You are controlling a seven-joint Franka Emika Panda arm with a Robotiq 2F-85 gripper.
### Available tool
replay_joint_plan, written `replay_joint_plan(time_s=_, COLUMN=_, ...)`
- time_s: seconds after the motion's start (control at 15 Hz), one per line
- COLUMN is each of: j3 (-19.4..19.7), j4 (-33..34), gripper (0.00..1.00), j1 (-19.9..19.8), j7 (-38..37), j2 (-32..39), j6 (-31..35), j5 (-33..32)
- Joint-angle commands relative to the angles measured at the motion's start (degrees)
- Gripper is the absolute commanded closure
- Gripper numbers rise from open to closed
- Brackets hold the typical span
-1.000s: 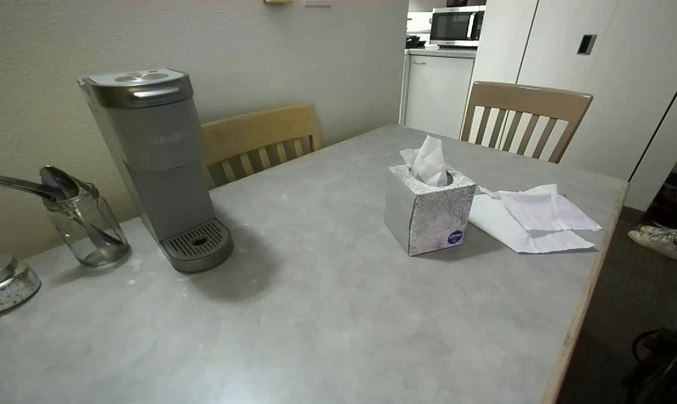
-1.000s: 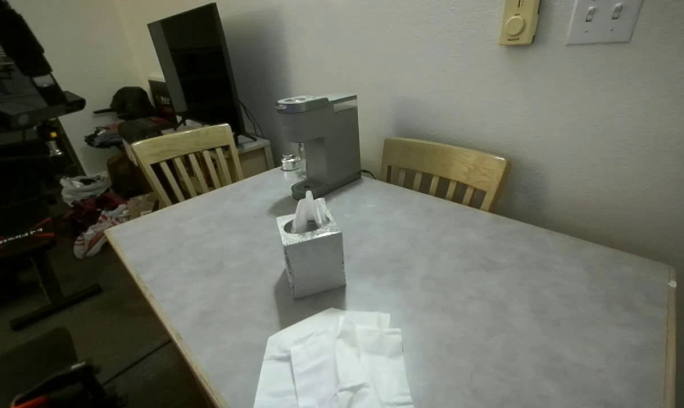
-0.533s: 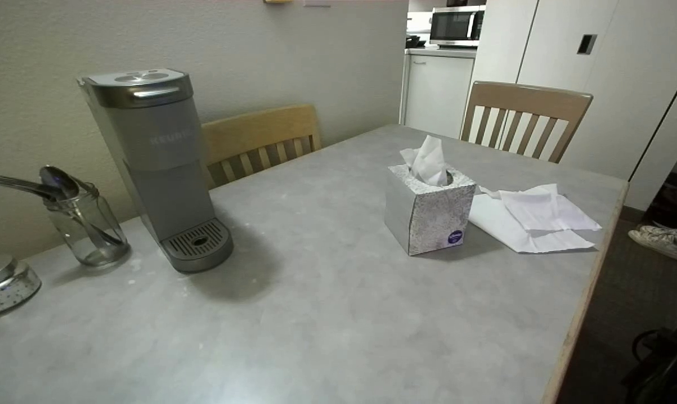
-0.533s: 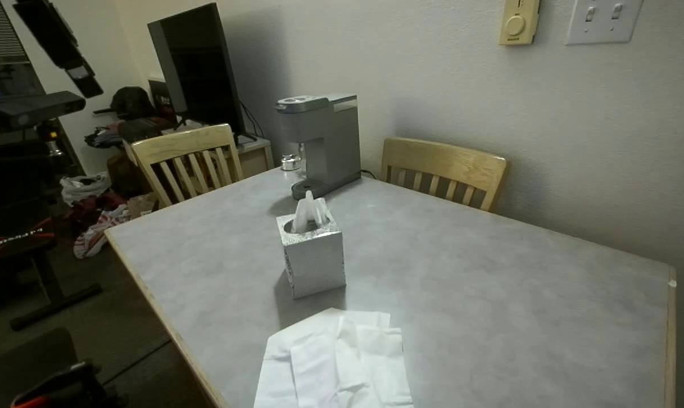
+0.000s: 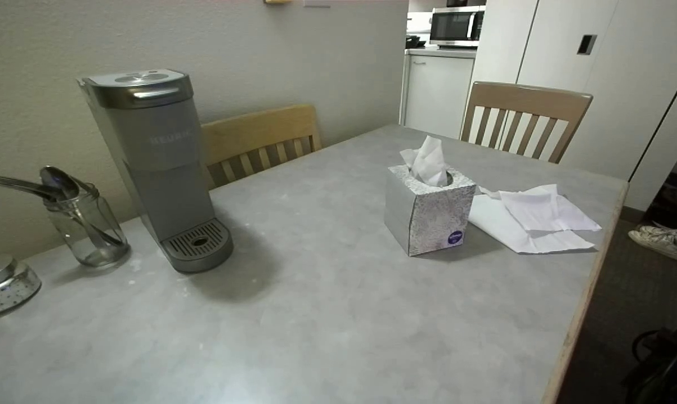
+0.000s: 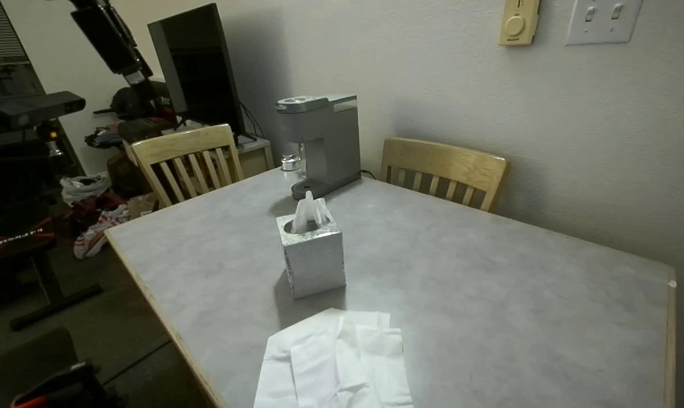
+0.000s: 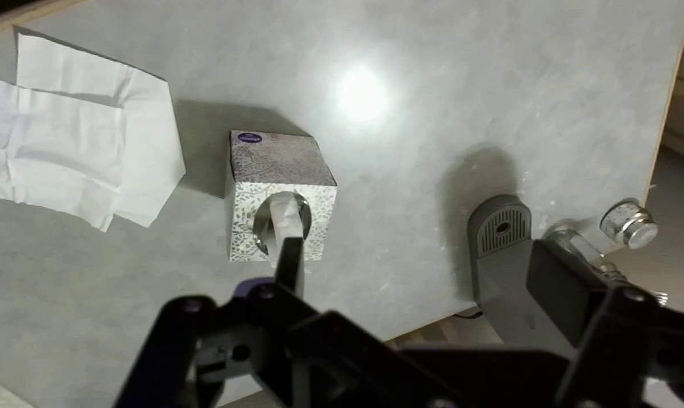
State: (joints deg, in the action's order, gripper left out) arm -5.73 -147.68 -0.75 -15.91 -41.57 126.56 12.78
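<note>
My fingers (image 7: 565, 294) hang wide apart, holding nothing, over the gray surface (image 7: 398, 187) as my dark arm (image 6: 106, 37), in an exterior view, swings farther into view than a moment ago. Nothing on the surface has shifted, so I judge this to be travel, with no grip yet made. In the wrist view, one fingertip overlaps the white tissue (image 7: 286, 218) poking from the upright tissue box (image 7: 279, 158); both exterior views show the box untouched. White paper sheets (image 7: 69, 136) lie just beside it. The coffee maker (image 7: 500, 277) sits behind the other finger from this angle, a glass jar of cutlery (image 5: 97, 235) near its flank. Farther back, a wooden chair (image 6: 444, 156) stands at the surface's edge.
</note>
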Motion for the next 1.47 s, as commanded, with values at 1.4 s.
replay_joint_plan(time_s=1.4, j3=7.2, j4=2.7, gripper=0.00, j1=-1.0, j7=6.5, j2=17.2, j6=18.6, j5=-0.7)
